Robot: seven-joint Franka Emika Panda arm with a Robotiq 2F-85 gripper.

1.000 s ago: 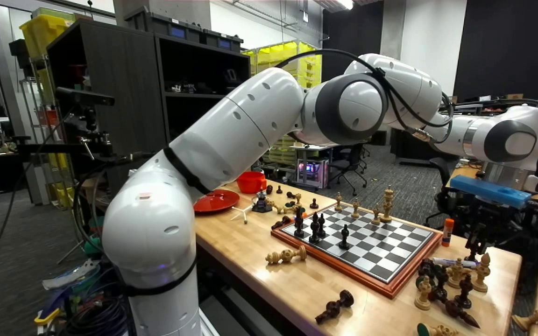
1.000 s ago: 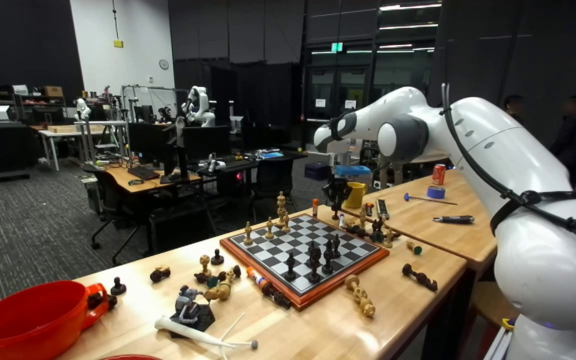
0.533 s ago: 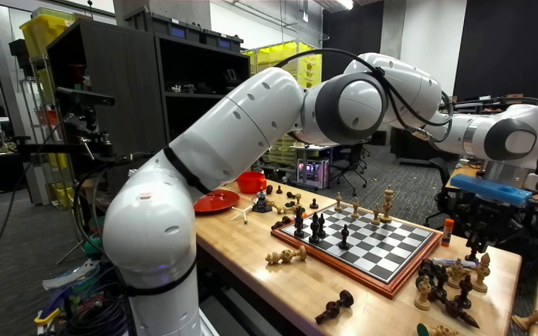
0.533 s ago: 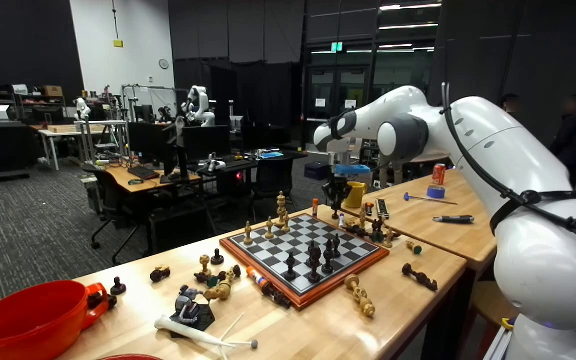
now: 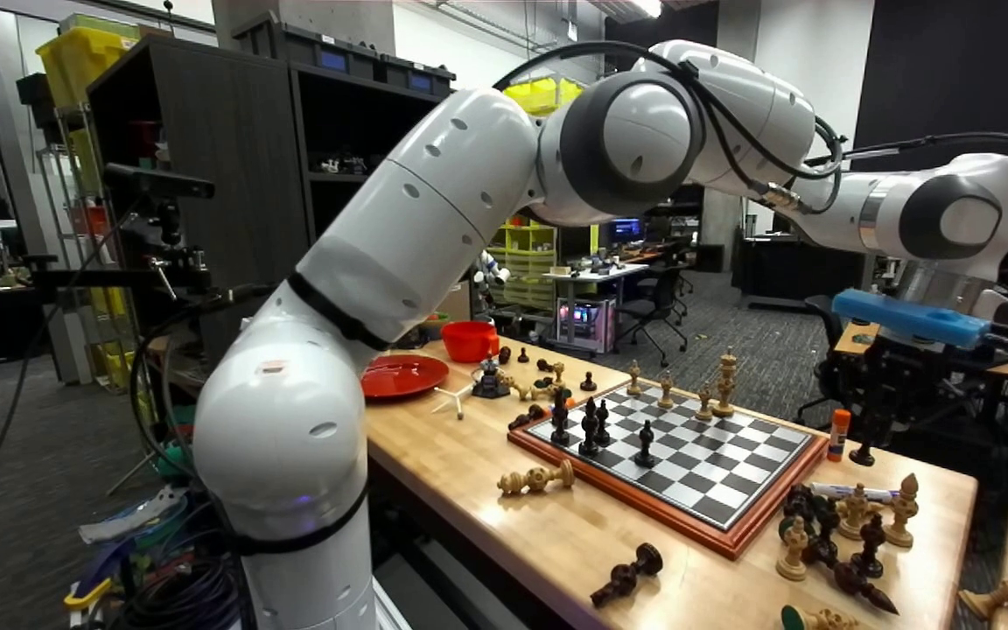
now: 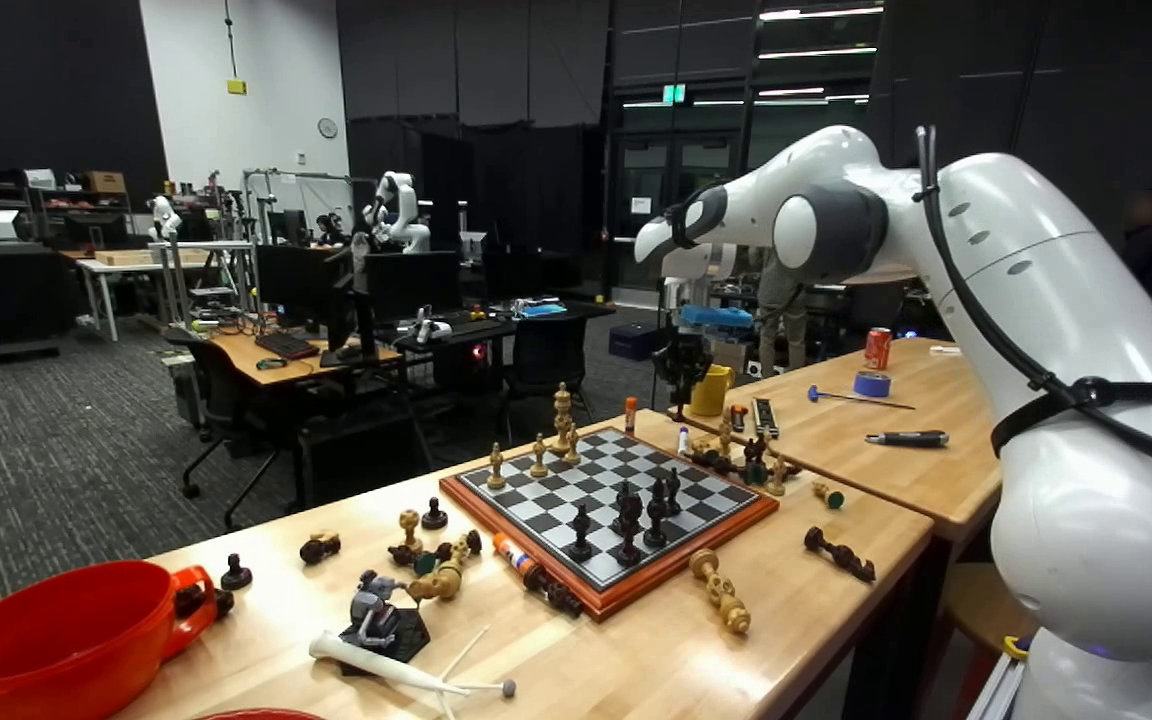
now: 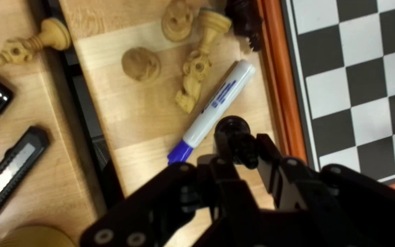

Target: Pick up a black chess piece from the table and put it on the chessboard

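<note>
**A dark chess piece (image 7: 235, 139) is hanging in the gripper (image 7: 243, 151) above the table (image 7: 129, 113)**

The gripper is clamping the piece, its fingers (image 7: 268, 149) pressing on either side of the upper part. The piece is showing a nearly black finish with a faint gleam; its round, flared foot is pointing down, its narrower, ridged body is rising between the fingers, and its head is merging with their darkness, leaving its kind unclear.

In the wrist view, a white marker (image 7: 214, 109) with a blue cap is lying on the table at the piece's eleven o'clock. The chessboard (image 7: 286, 89) is stretching from one to four o'clock. A pale piece (image 7: 199, 68) is lying at eleven, and an upright pale piece (image 7: 141, 64) is standing at ten.

In an exterior view, light-wood pieces (image 5: 725, 389) are standing on the chessboard around twelve o'clock of its middle, and dark pieces (image 5: 590, 433) between nine and ten. Farther off, a red cup (image 5: 469, 341) is resting on the table at ten, and beyond the table a black chair (image 5: 665, 296) is standing at twelve.
</note>
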